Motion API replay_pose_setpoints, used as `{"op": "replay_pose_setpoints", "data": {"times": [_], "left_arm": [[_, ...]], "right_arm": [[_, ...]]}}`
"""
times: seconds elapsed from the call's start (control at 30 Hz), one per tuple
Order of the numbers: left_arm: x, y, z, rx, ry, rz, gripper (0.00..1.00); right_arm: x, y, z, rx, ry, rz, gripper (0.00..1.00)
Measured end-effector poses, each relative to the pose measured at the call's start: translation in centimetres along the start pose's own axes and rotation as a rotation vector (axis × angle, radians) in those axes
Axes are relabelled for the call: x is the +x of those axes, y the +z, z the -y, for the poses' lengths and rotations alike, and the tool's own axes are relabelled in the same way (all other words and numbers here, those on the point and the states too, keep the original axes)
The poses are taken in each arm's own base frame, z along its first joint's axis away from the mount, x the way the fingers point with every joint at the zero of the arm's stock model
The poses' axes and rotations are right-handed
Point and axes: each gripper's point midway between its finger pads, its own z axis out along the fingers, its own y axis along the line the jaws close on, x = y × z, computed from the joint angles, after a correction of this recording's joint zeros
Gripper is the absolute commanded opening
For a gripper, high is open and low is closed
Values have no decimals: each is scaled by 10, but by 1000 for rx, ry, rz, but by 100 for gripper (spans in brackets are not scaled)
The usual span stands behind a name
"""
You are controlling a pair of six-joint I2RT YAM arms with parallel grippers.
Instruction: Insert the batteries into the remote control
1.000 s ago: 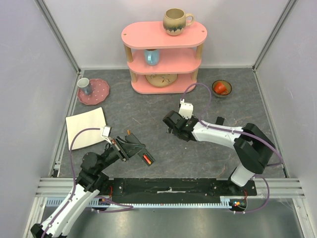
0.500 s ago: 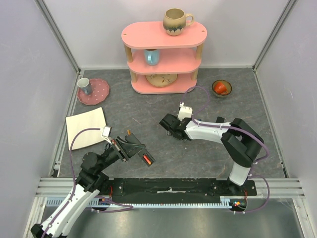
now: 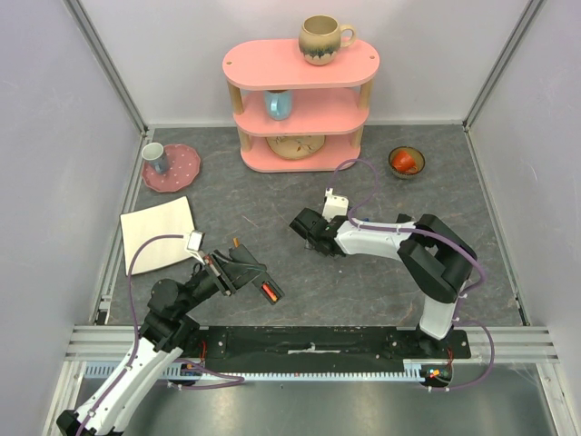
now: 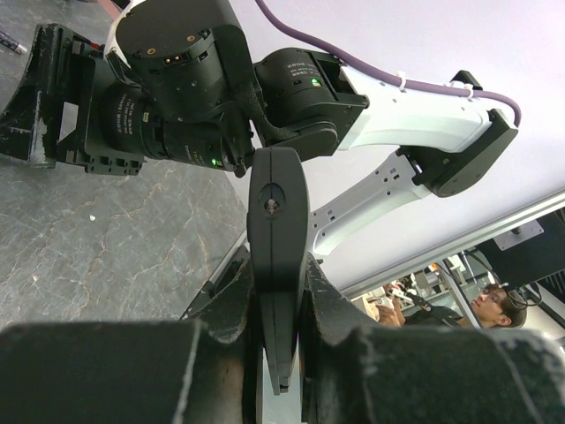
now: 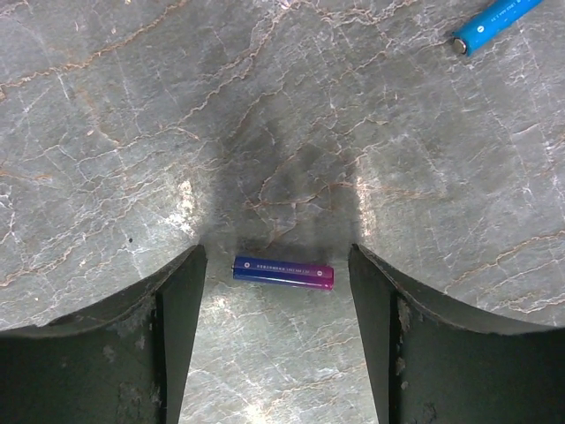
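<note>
Right gripper (image 5: 275,253), lowered, straddles purple battery (image 5: 282,272) wide open; left gripper (image 4: 281,305) clamps remote control (image 4: 276,221).

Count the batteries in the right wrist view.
2. The purple battery lies flat between the right gripper's open jaws; the blue battery sits at the top right, partly cut off. Others may lie outside this view.
</note>
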Motion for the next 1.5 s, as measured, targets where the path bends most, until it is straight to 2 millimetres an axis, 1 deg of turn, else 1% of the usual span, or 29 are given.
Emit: {"op": "replay_pose_setpoints", "data": {"times": [0.17,0.33,0.57,0.73,0.87,1.0,1.07,1.1,1.2,1.27,1.37,1.5], "left_arm": [[0,0,0,0,0,0,2],[0,0,0,0,0,0,2],[0,0,0,0,0,0,2],[0,0,1,5,2,2,2],[0,0,1,4,2,2,2],[0,0,1,3,2,1,2],[0,0,1,3,1,1,2],[0,0,1,3,1,1,2],[0,0,1,3,1,1,2],[0,0,1,3,1,2,2],[0,0,1,3,2,2,2],[0,0,0,1,8,0,2]], "right_arm": [[0,0,-2,-7,-2,0,66],[0,0,-3,-13,-4,-1,58],[1,0,-3,-21,-1,2,52],[1,0,-2,-33,4,9,46],[2,-2,0,-47,-37,2,41],[1,-7,2,-76,-183,-4,37],[-5,-12,4,-97,-283,8,35],[-9,-16,4,-115,-341,17,35],[-22,-27,-2,-190,-526,51,38],[-26,-34,-10,-259,-647,70,37],[-26,-40,-21,-372,-852,93,34],[-14,-36,-24,-448,-1068,88,34]]}}
